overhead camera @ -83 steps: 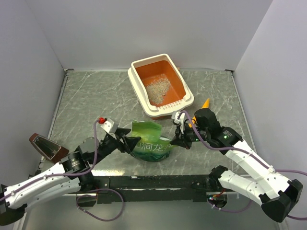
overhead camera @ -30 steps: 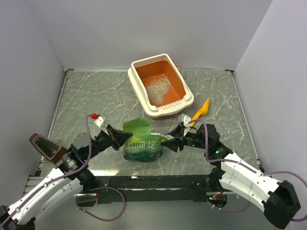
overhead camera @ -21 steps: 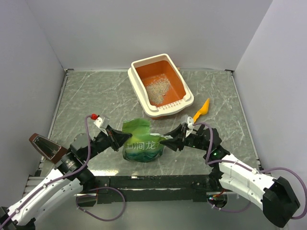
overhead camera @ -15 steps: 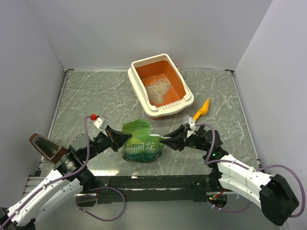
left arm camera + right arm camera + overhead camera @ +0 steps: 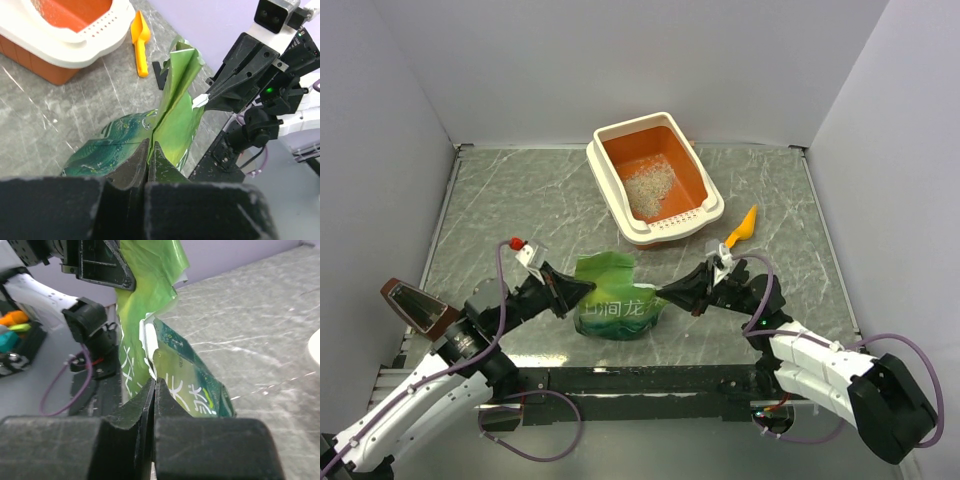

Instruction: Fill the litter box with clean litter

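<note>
The litter box (image 5: pixel 607 187), orange inside with a cream rim, stands at the back of the table; its rim also shows in the left wrist view (image 5: pixel 75 47). A small pile of pale clean litter (image 5: pixel 648 185) lies in it. A green bag (image 5: pixel 615 308) stands at the near middle. My left gripper (image 5: pixel 588 288) is shut on the bag's left top edge (image 5: pixel 172 115). My right gripper (image 5: pixel 661 291) is shut on the bag's right top edge (image 5: pixel 192 377), its jaws pressed together over the foil.
An orange-yellow scoop (image 5: pixel 742 226) lies right of the litter box, also in the left wrist view (image 5: pixel 140 42). A brown wedge-shaped object (image 5: pixel 415 305) sits at the table's left near edge. Walls close in the back and sides.
My right gripper opened at the bag's right edge and closed on it. The left gripper took hold of the bag; the bag barely shifted over the last second.
</note>
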Robot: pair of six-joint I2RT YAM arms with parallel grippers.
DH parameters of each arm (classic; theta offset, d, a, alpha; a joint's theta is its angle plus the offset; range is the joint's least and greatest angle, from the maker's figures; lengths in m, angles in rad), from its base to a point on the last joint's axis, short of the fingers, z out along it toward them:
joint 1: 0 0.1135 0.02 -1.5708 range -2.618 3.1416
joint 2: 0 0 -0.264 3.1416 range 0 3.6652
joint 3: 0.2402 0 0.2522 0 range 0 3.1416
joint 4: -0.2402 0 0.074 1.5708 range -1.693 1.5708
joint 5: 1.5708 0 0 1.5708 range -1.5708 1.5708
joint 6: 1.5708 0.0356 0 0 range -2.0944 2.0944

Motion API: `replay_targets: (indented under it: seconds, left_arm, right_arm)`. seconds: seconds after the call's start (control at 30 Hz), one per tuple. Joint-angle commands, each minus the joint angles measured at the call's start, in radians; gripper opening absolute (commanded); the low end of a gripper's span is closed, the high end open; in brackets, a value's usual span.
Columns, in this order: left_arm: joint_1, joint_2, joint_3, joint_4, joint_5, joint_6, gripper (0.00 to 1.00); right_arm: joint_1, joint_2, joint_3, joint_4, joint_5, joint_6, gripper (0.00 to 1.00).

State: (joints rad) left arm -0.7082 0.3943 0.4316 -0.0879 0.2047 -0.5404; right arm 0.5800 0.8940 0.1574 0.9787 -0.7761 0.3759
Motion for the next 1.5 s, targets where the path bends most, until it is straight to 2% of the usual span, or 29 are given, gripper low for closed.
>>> replay_targets:
  seconds: [0.0,0.07,0.1,0.17,0.4,0.53,0.67,0.87,1.03,1.1,1.17,1.3,1.47]
  left_arm:
    - [0.006,0.026,0.119,-0.054,-0.057,-0.102,0.01]
    - [0.004,0.078,0.189,-0.186,-0.094,-0.171,0.01]
    - [0.006,0.112,0.218,-0.258,-0.102,-0.203,0.01]
    - [0.004,0.164,0.259,-0.361,-0.073,-0.265,0.01]
    - [0.004,0.143,0.196,-0.456,0.028,-0.46,0.01]
    - [0.006,0.083,0.132,-0.541,0.067,-0.544,0.01]
    - [0.006,-0.011,0.046,-0.591,0.122,-0.61,0.01]
    - [0.006,-0.031,0.036,-0.762,0.114,-0.604,0.01]
    - [0.004,-0.012,0.03,-0.779,0.114,-0.576,0.01]
    - [0.004,-0.003,0.015,-0.764,0.121,-0.572,0.01]
    - [0.006,0.001,0.006,-0.753,0.117,-0.572,0.01]
    - [0.004,0.006,0.004,-0.74,0.11,-0.567,0.01]
    - [0.006,0.026,0.012,-0.731,0.107,-0.558,0.01]
  right_arm:
    - [-0.04,-0.004,0.067,0.019,-0.164,0.171,0.0]
    - [-0.046,-0.012,0.099,-0.064,-0.215,0.243,0.0]
    - [-0.048,-0.018,0.119,-0.157,-0.233,0.276,0.0]
    - [-0.046,-0.03,0.148,-0.283,-0.287,0.316,0.0]
    - [-0.046,-0.026,0.15,-0.662,-0.308,0.4,0.0]
    - [-0.046,0.009,0.081,-0.716,-0.307,0.477,0.0]
    - [-0.046,0.095,0.022,-0.654,-0.333,0.564,0.0]
    - [-0.045,0.163,0.01,-0.658,-0.319,0.601,0.0]
    - [-0.043,0.111,0.071,-0.81,-0.281,0.502,0.0]
    - [-0.043,0.083,0.103,-0.872,-0.278,0.428,0.18]
    - [-0.043,0.048,0.172,-1.007,-0.24,0.336,0.29]
    - [-0.043,-0.02,0.35,-1.308,-0.056,0.086,0.37]
    - [0.032,-0.07,0.51,-1.423,0.147,-0.095,0.46]
